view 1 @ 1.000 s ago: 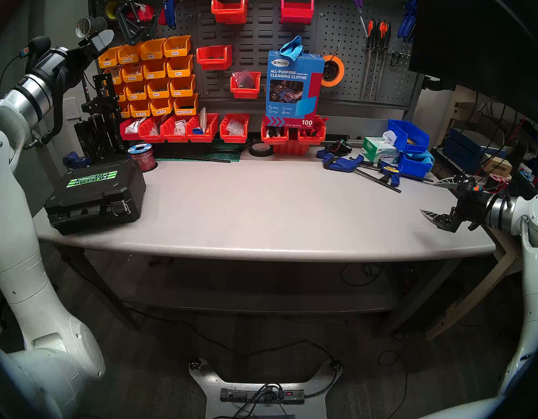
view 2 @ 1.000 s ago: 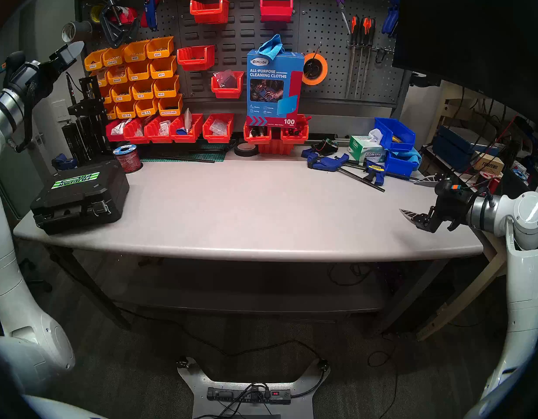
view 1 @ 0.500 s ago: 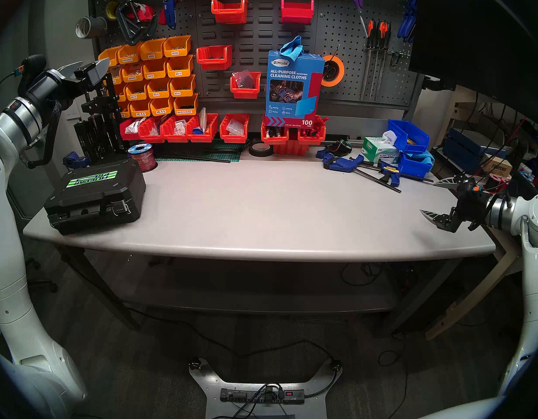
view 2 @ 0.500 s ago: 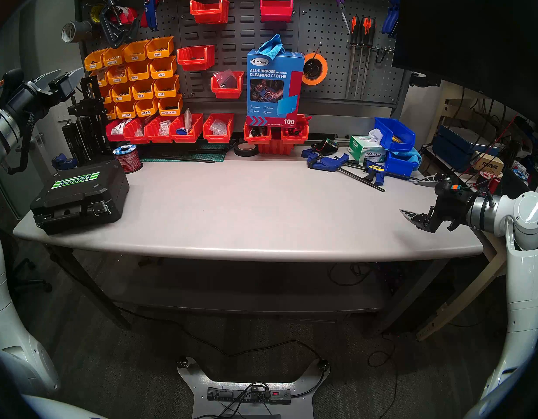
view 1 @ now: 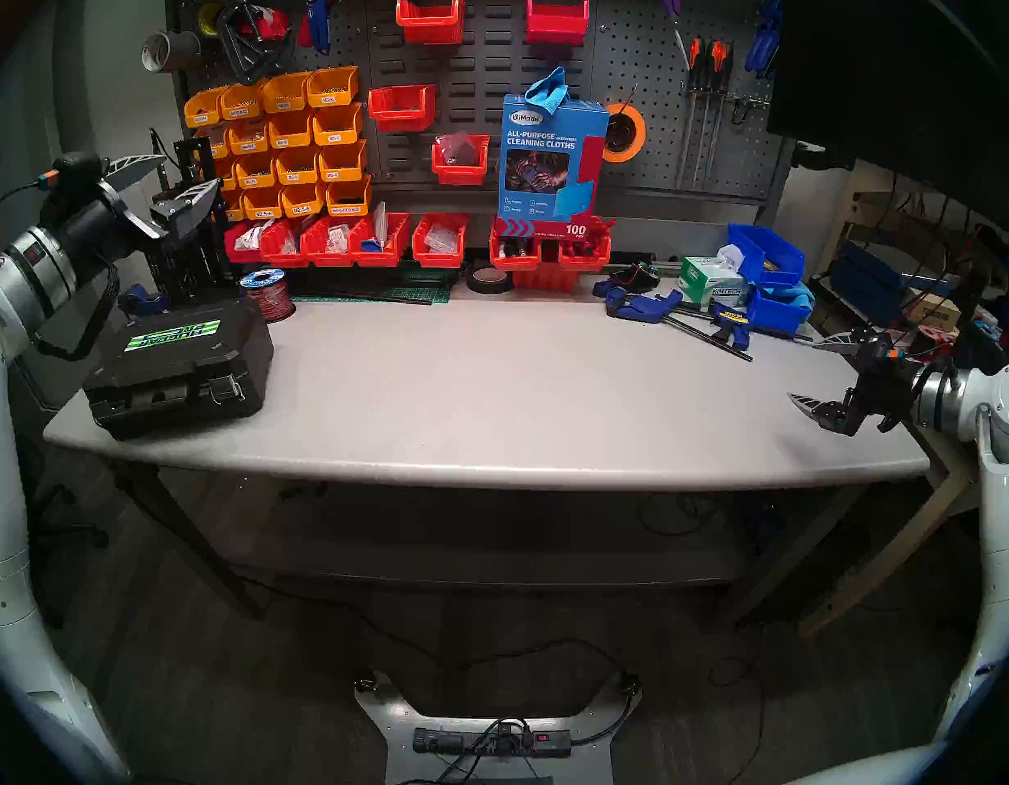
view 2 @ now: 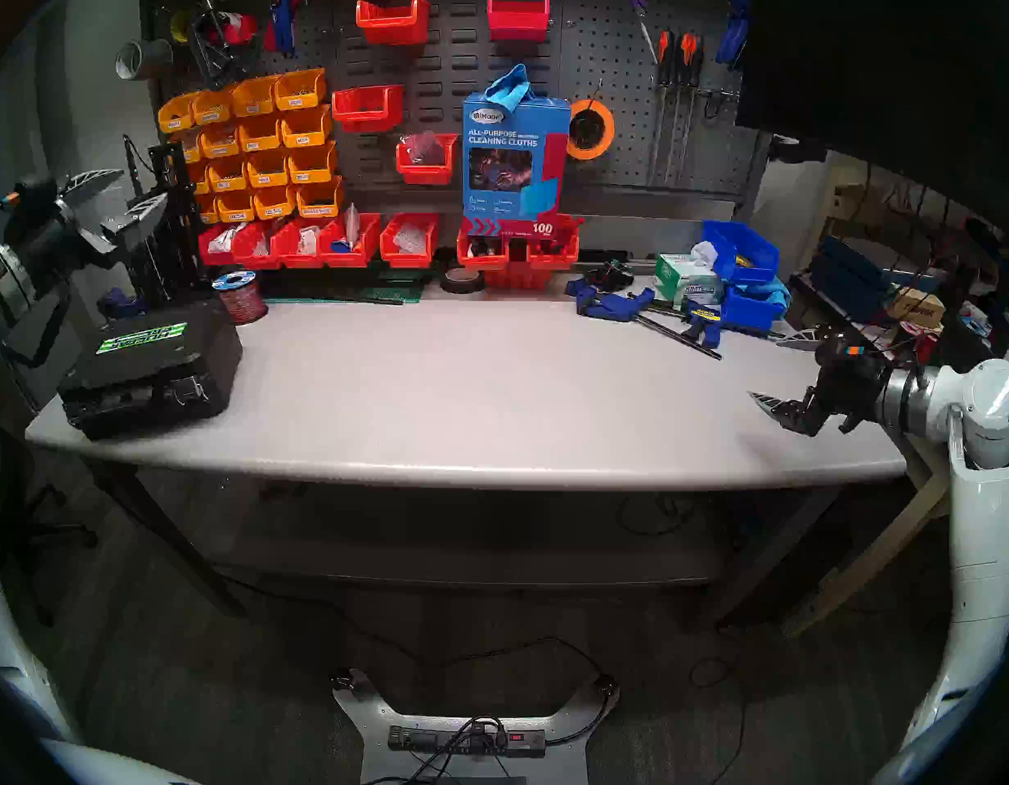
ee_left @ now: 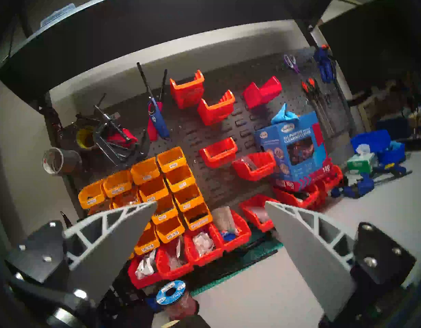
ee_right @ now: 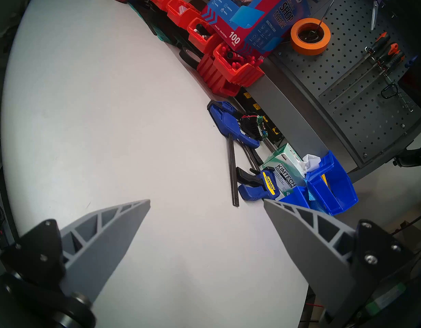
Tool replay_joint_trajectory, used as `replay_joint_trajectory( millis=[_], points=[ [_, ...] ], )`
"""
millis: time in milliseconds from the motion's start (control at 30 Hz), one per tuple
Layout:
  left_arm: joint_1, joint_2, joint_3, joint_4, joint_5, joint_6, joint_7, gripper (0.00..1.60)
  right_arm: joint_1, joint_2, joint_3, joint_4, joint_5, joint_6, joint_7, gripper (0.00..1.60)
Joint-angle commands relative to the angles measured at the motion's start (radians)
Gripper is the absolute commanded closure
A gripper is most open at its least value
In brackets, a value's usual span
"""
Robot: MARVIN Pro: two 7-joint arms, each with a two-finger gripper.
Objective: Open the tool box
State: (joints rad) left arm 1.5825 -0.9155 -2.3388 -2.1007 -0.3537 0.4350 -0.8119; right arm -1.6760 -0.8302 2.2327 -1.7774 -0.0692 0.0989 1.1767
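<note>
1. Workshop pegboard wall with orange and red plastic bins is backing a grey bench (view 1: 490, 404).
2. Black hard-plastic briefcase-shaped tool box (view 1: 179, 364) with a green-and-white striped label is lying flat at the bench's near-left corner, lid down. One silver latch (view 1: 225, 390) is showing on its front face and looks fastened; I cannot pick out a second one.
3. Left gripper (view 1: 170, 183) is hanging above and behind the tool box, well apart from it, fingers (ee_left: 115, 244) standing wide with nothing between them. Its wrist view is facing the pegboard, not the tool box.
4. Right gripper (view 1: 811, 373) is sitting over the bench's right end, fingers (ee_right: 110, 240) wide and empty, well apart from the tool box.
5. Step in hand, my read: approach phase, latches not yet touched.
6. Next move calls for pitching the left gripper down toward the front face and getting a fingertip under the latch's lower edge to flip it up. Risk: the tool box sliding on the smooth bench if pushed rather than pried.
</note>
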Motion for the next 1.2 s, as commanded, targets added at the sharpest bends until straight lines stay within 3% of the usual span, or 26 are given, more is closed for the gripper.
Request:
replay_joint_trajectory(
  millis=[0, 167, 233, 267, 300, 400, 533, 633, 733, 1000, 1167],
  points=[
    [0.090, 0.073, -0.083, 0.015, 0.076, -0.128, -0.130, 0.00, 0.002, 0.004, 0.003, -0.004, -0.001, -0.001, 0.000, 0.00],
    [0.138, 0.113, -0.138, 0.023, 0.117, -0.230, -0.246, 0.00, 0.002, 0.003, 0.003, -0.004, -0.001, -0.001, 0.000, 0.00],
    [0.149, 0.120, -0.147, 0.017, 0.115, -0.231, -0.249, 0.00, 0.002, 0.003, 0.003, -0.004, -0.001, -0.001, 0.000, 0.00],
    [0.160, 0.128, -0.164, 0.021, 0.120, -0.274, -0.295, 0.00, 0.002, 0.003, 0.003, -0.004, -0.001, -0.001, 0.000, 0.00],
    [0.174, 0.136, -0.171, 0.009, 0.115, -0.258, -0.281, 0.00, 0.002, 0.003, 0.003, -0.004, -0.001, -0.001, 0.000, 0.00],
    [0.205, 0.148, -0.212, 0.005, 0.109, -0.326, -0.357, 0.00, 0.002, 0.003, 0.003, -0.004, -0.001, -0.001, 0.000, 0.00],
    [0.258, 0.153, -0.268, -0.007, 0.097, -0.410, -0.450, 0.00, 0.002, 0.003, 0.003, -0.004, -0.001, -0.001, 0.000, 0.00],
    [0.305, 0.134, -0.296, -0.029, 0.101, -0.434, -0.511, 0.00, 0.002, 0.004, 0.003, -0.004, -0.001, -0.001, 0.000, 0.00],
    [0.318, 0.095, -0.289, -0.054, 0.137, -0.427, -0.557, 0.00, 0.002, 0.004, 0.003, -0.004, -0.001, -0.001, 0.000, 0.00],
    [0.375, 0.011, -0.209, -0.142, 0.248, -0.404, -0.518, 0.00, 0.002, 0.004, 0.003, -0.004, -0.001, -0.001, 0.001, 0.00],
    [0.393, -0.001, -0.201, -0.170, 0.313, -0.432, -0.514, 0.00, 0.001, 0.004, 0.004, -0.004, -0.001, 0.000, 0.001, 0.00]
  ],
)
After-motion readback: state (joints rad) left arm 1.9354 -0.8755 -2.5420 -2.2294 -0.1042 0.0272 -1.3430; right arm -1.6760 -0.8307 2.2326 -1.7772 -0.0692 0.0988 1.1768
